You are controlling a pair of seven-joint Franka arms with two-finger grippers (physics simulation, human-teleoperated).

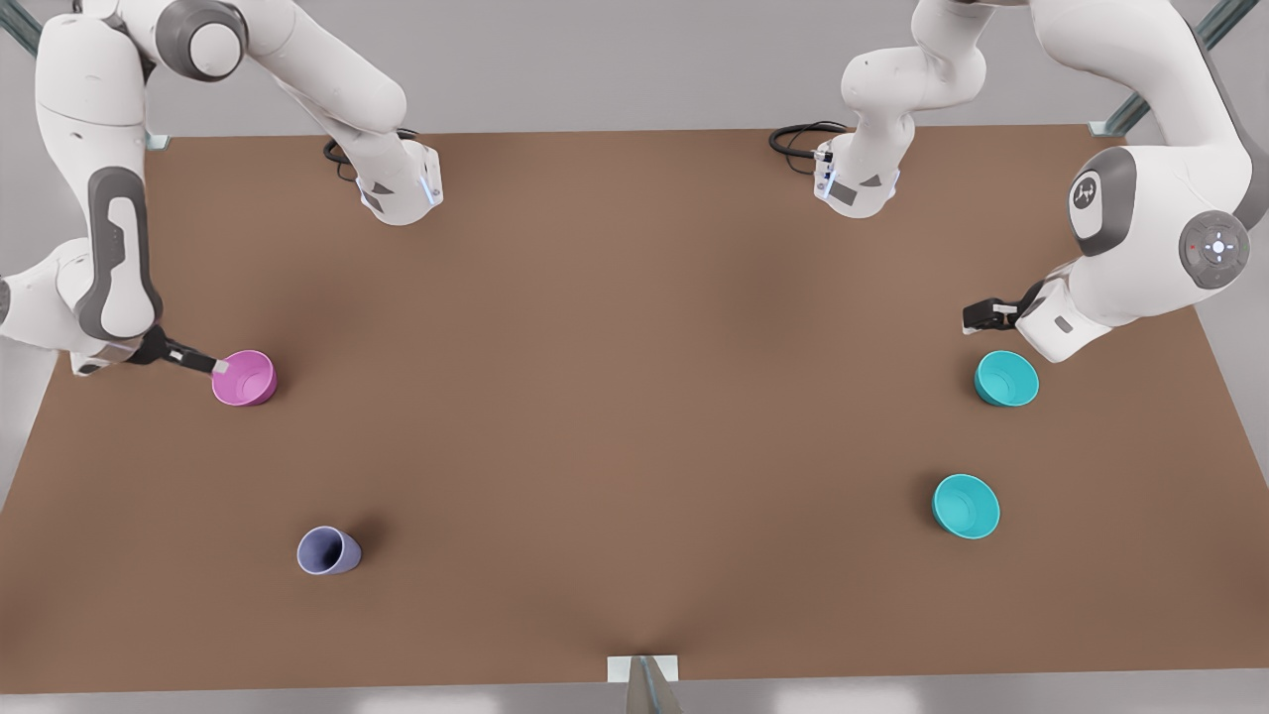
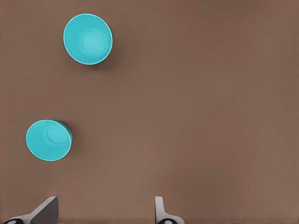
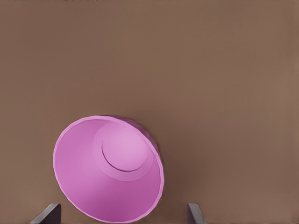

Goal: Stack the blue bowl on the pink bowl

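The small round teal plastic blue bowl (image 1: pixel 1006 379) sits upright near the counter (image 1: pixel 634 397) edge at the front view's right, a look-alike teal bowl (image 1: pixel 966 506) close by. The left gripper (image 1: pixel 977 315) hovers just beside it, fingers spread, holding nothing. The smooth pink plastic bowl (image 1: pixel 245 378) stands near the opposite edge; the right gripper (image 1: pixel 213 365) is at its rim, fingers spread either side in the wrist view. Judgement: approach stage; next, descend and grip the pink bowl's rim.
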